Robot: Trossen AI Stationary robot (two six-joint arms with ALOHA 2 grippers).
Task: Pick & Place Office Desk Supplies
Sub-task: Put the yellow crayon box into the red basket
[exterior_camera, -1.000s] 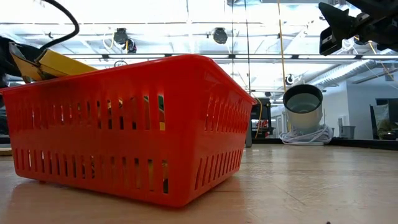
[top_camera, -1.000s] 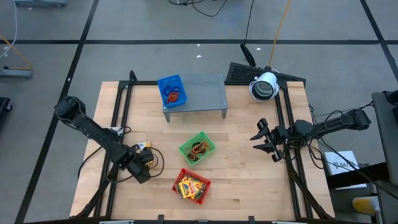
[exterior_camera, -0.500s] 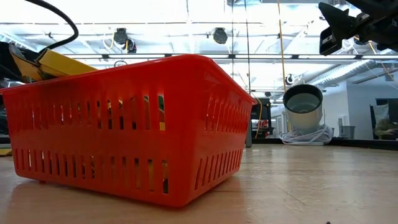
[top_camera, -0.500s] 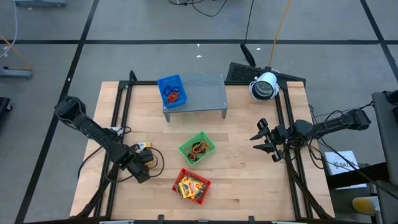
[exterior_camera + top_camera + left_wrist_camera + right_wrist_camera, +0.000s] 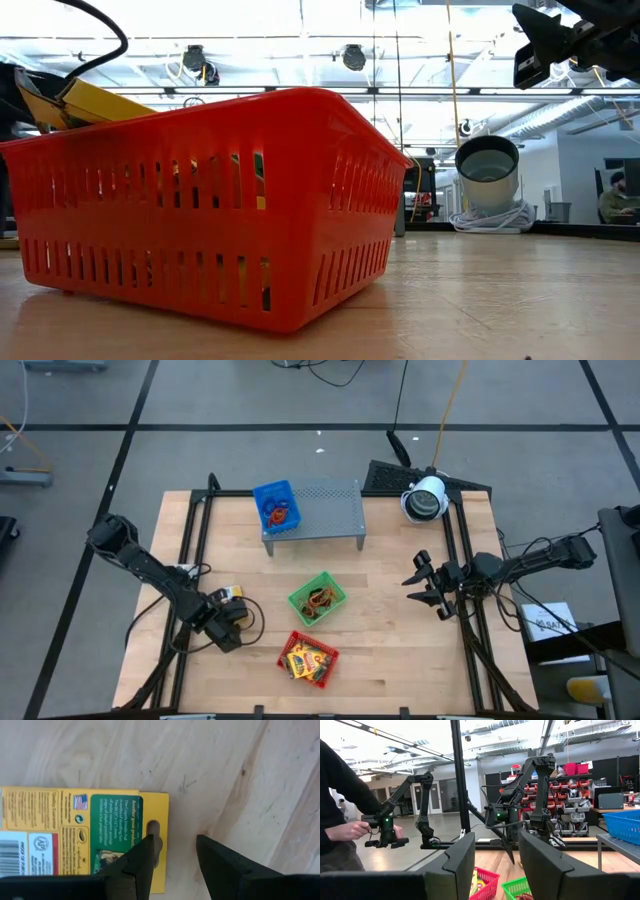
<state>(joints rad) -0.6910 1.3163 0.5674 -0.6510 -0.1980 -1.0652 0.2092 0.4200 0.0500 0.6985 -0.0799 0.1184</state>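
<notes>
A flat yellow packet [image 5: 75, 835] with green print lies on the wood at the table's left; in the high view this packet [image 5: 230, 593] shows beside my left gripper [image 5: 228, 618]. My left gripper [image 5: 175, 852] points down, open. One fingertip [image 5: 146, 847] is over the packet's hang-hole end [image 5: 154, 827], the other [image 5: 212, 852] over bare wood. More yellow packets lie in the red tray [image 5: 308, 658]. Rubber bands lie in the green tray [image 5: 318, 600]. My right gripper [image 5: 425, 582] hangs open above the table's right side, holding nothing. My left gripper comes from above, one fingertip over the packet's hang-hole end [image 5: 159, 845], the other beside the packet's short edge. Whether that fingertip touches the packet, I cannot tell. The packet lies flat on the table.
A blue tray [image 5: 276, 505] stands on the grey perforated rack [image 5: 325, 510] at the far middle. A white hollow cylinder [image 5: 425, 500] sits at the far right. The red tray [image 5: 200, 200] fills the low view. Beyond the table a person [image 5: 340, 810] holds a control handle.
</notes>
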